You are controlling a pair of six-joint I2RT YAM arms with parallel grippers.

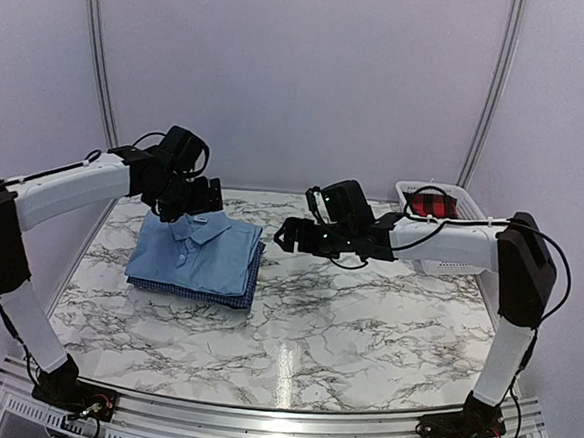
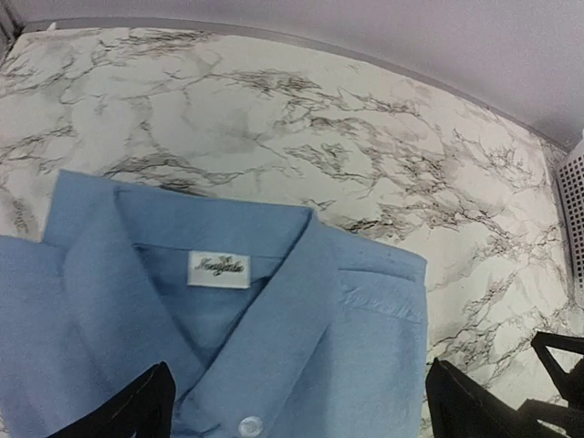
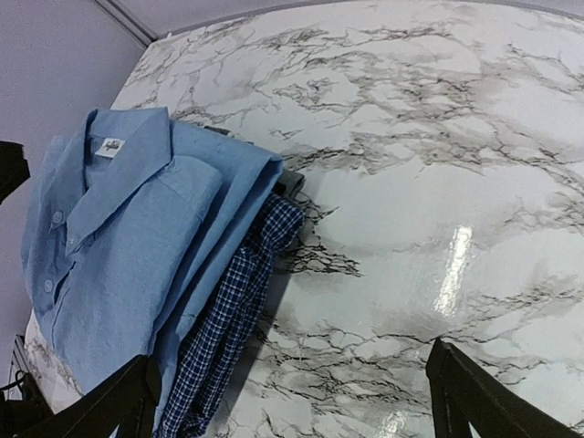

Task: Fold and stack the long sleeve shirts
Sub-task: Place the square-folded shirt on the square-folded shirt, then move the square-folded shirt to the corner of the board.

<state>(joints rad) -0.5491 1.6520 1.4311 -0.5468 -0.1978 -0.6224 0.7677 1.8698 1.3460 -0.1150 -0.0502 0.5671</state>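
The light blue shirt (image 1: pixel 197 256) is stacked folded on the checked shirt (image 3: pixel 233 319); the left gripper (image 1: pixel 195 204) is held spread above its collar. The right gripper (image 1: pixel 289 235) is spread beside them

The light blue shirt (image 1: pixel 197 255) lies folded into a neat rectangle, front up, collar flat and pointing toward the far side of the marble table (image 1: pixel 365 324). A small white label shows inside the neck, and pale buttons run down the placket. It sits squarely on the folded dark blue checked shirt (image 3: pixel 228 333), whose edges peek out along the right and near sides. The stack rests on the table's left part.
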